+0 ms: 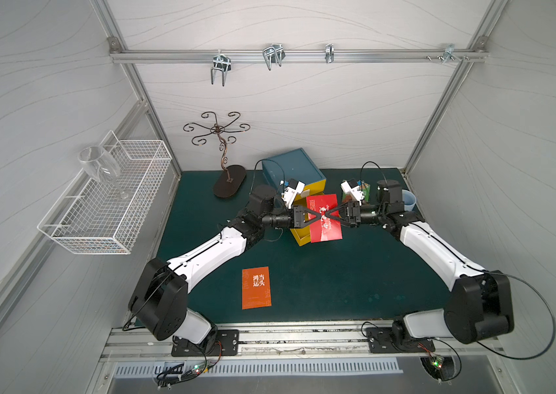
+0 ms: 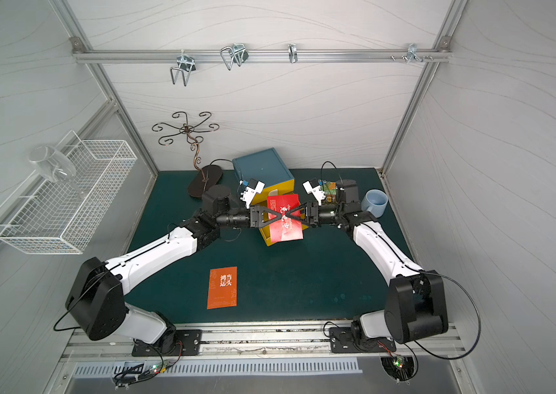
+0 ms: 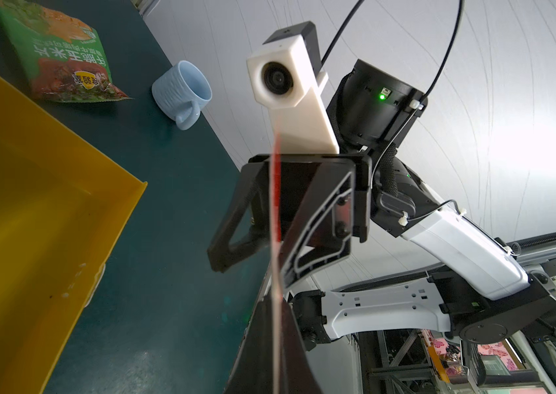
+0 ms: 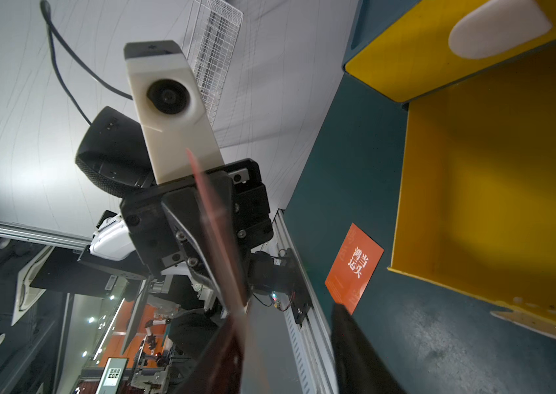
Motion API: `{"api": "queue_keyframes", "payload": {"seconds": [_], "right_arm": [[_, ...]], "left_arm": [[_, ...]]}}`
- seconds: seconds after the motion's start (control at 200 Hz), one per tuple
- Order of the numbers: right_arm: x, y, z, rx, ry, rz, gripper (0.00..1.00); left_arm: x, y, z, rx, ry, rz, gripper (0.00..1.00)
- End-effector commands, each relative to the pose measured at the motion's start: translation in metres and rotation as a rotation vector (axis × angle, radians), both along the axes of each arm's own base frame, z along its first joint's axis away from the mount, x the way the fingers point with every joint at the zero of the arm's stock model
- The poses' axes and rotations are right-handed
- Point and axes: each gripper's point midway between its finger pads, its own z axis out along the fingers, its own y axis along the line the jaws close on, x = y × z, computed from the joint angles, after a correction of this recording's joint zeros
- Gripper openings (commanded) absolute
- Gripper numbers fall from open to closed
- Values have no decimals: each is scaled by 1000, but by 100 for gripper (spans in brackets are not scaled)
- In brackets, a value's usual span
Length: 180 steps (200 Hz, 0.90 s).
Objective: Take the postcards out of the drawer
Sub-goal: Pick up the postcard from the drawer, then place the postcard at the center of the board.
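The drawer (image 1: 300, 238) stands pulled out before its box (image 1: 292, 167) at the back of the mat (image 1: 355, 273). One postcard (image 1: 326, 232) hangs over the drawer, and another postcard (image 1: 256, 288) lies on the mat, nearer the front left. A cup (image 2: 375, 203) and a snack packet (image 3: 61, 58) sit right of the drawer.

Both arms meet over the open yellow drawer (image 1: 300, 239), the left gripper (image 1: 320, 217) and right gripper (image 1: 330, 215) tip to tip, with a red postcard (image 1: 326, 233) spread above it. Behind stand the blue box (image 1: 292, 165), snack packet (image 3: 61, 58), cup (image 2: 375, 203) and wire stand (image 1: 230, 180); the front mat (image 1: 355, 283) lies open, bar a flat orange postcard (image 1: 256, 287).

Green mat (image 1: 355, 279) with orange postcard (image 1: 256, 287), drawer box (image 1: 292, 167), packet (image 3: 61, 58), mug (image 2: 375, 203), stand (image 1: 230, 180)
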Motion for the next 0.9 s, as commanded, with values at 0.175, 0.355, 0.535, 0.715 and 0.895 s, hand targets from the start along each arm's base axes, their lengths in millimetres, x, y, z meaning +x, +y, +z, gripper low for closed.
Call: {"api": "queue_keyframes", "payload": {"seconds": [0.175,0.355,0.535,0.715,0.895], "right_arm": [[-30,9,5,-25,-46,4,0],[-56,9,-14,-121,-24,-25,0],[-100,22,-61,-278,21,-47,0],[-129,36,-113,-443,80,-120,0],[-131,53,-142,-628,56,-206,0]], "left_arm": [[-6,12,2,-6,-2,40,33],[0,56,-33,114,46,263,75],[-6,131,-55,248,17,567,82],[-25,185,-61,373,-16,740,92],[-42,224,-68,476,-47,844,98]]}}
